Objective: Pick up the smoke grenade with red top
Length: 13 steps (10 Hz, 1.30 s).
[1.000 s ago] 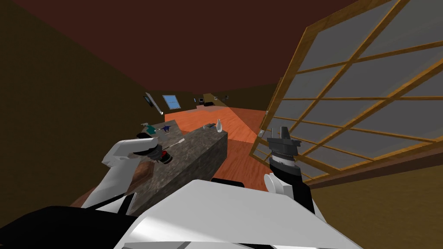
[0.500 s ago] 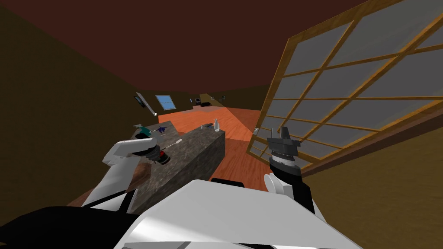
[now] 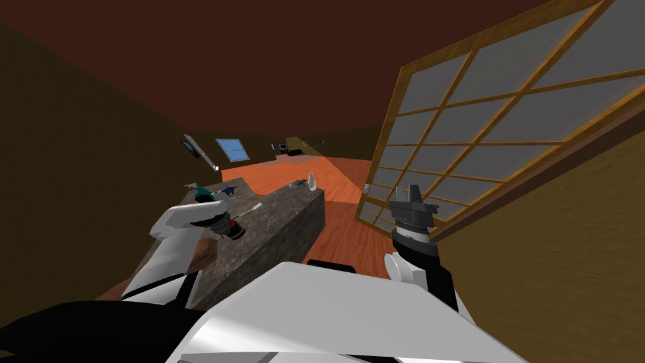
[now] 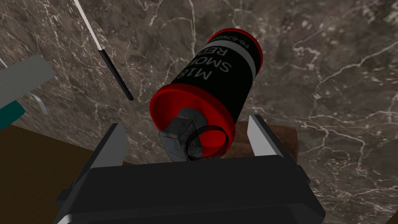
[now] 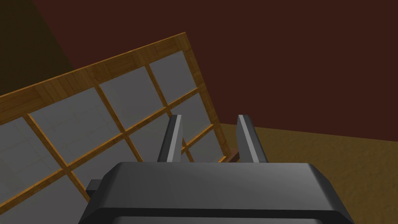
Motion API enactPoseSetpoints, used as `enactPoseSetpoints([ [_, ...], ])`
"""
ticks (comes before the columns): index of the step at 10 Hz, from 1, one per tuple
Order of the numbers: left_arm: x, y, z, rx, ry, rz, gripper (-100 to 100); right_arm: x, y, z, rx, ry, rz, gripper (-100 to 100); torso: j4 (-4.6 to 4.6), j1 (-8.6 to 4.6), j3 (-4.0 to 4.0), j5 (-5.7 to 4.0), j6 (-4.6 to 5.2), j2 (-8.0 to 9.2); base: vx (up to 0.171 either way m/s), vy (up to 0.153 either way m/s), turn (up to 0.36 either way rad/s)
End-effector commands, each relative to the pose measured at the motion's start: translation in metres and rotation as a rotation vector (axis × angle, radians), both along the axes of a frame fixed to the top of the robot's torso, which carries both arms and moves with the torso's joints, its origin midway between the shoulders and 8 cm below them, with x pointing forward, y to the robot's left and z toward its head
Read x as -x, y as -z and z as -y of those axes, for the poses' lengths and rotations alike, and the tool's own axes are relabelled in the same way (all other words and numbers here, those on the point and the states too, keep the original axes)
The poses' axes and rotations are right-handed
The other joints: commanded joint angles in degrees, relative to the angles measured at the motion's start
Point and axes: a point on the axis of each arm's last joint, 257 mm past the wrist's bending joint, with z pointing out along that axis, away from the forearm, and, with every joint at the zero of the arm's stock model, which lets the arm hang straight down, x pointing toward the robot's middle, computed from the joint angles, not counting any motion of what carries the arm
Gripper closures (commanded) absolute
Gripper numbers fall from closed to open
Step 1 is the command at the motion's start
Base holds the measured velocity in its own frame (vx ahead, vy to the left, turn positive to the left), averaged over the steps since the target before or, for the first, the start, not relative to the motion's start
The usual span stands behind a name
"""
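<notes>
The smoke grenade (image 4: 217, 81) is a black can with red ends and white lettering. It lies on its side on the dark marble counter (image 4: 330, 58), red top and grey fuse toward my hand. My left gripper (image 4: 185, 123) is open, its fingers (image 4: 116, 140) standing either side of the red top without pressing it. In the head view the grenade (image 3: 237, 230) lies at the left gripper (image 3: 228, 225) on the counter's near end. My right gripper (image 3: 412, 192) is raised beside the window, open, with nothing between its fingers (image 5: 174, 136).
A thin white and black stick (image 4: 112, 74) and a teal and grey object (image 4: 15, 93) lie close to the grenade. A brown block (image 4: 280, 134) sits under its top end. A white vase (image 3: 311, 182) stands at the counter's far end. A wooden lattice window (image 3: 504, 126) is on the right.
My head view has swung, so the counter and the window sit further left in the picture. Both arms and the grenade keep their places.
</notes>
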Motion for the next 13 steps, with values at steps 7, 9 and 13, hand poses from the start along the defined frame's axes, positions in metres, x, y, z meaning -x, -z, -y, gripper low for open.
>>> enactPoseSetpoints([
  [7,-0.001,-0.001,0.008,0.003,0.016,-0.002,100,0.0,0.0,0.0,0.0,0.0,0.0,0,-0.02,0.01,-0.1,-0.05,0.02,-0.17,0.006,0.0,0.027],
  [9,-0.003,-0.004,0.016,0.003,0.038,-0.001,100,0.0,0.0,0.0,0.0,0.0,0.0,0,-0.04,0.07,-0.18,-0.09,-0.15,-0.36,0.093,0.02,0.187],
  [13,-0.005,-0.007,0.042,0.01,0.098,-0.006,100,0.0,0.0,0.0,0.0,0.0,0.0,0,-0.06,-0.02,-0.26,-0.15,0.07,-0.47,0.095,0.014,0.14],
])
